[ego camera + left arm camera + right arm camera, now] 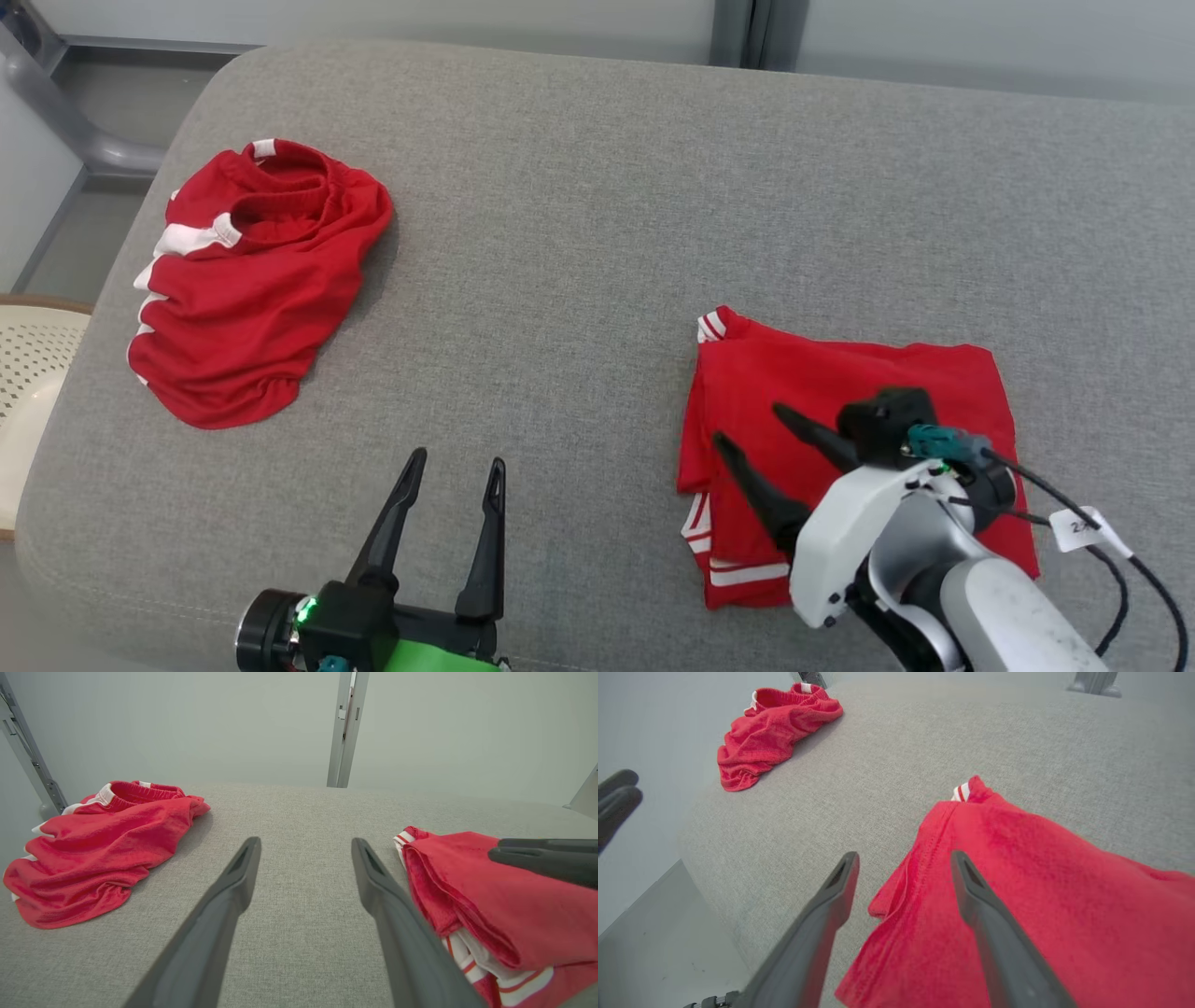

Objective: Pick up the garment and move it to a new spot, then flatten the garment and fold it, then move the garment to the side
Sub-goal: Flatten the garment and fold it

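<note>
Lying at the right: a folded garment, red, sits flat on the grey cushion, with white stripes at its near edge and at its far left corner.
Right gripper: its fingers are spread wide with nothing between them. It is poised above the left part of the folded garment.
Right wrist view adds: one finger is over the red cloth and the other over bare cushion just beside the garment's hemmed edge. Neither finger touches the fabric.
Left gripper: spread wide and empty, it is over bare cushion, apart from both pieces of clothing.
Crumpled garment: a red bundle with its waistband uppermost lies at the cushion's far left, well apart from both grippers.
Head view adds: a cream perforated object lies past the cushion's left edge.
Left wrist view adds: an upright metal post stands behind the cushion, and the right gripper's dark fingers reach in from the right above the folded garment.
</note>
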### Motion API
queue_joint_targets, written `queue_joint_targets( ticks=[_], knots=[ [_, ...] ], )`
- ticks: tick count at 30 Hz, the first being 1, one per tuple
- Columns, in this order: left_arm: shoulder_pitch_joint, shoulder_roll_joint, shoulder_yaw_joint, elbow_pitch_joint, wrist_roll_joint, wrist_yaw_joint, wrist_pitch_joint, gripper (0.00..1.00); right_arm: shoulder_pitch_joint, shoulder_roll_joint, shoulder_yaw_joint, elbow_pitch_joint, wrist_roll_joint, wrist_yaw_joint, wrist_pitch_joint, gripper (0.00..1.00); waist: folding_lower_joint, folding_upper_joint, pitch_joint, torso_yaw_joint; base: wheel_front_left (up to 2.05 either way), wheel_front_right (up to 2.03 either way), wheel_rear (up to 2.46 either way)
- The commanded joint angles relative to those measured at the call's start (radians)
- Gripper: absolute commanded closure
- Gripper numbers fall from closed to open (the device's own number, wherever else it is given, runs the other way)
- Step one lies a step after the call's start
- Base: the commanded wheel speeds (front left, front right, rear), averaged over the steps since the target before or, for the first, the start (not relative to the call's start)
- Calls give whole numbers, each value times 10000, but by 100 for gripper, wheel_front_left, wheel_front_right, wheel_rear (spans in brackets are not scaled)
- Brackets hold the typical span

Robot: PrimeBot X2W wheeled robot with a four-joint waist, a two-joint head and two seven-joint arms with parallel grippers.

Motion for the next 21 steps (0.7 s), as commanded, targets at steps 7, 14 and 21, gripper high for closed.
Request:
queue_joint_targets(
  ticks=[7, 14, 21],
  knots=[
    [27, 7, 272, -194, -76, 219, -26, 0, 28, -680, -1284, -935, 231, -3, -1066, 0, 0, 0, -170, -656, 0, 0, 0],
    [141, 6, 758, -215, -269, 365, -26, 0, -73, -1330, -1725, 351, -437, -1, -4102, 0, 0, 0, -510, -1582, 0, 0, 0],
    [421, 6, 1254, -282, -571, 589, -26, 0, 81, -883, -1857, 1973, -1225, -6, -6266, 0, 0, 0, -1091, -2227, 0, 0, 0]
  ],
)
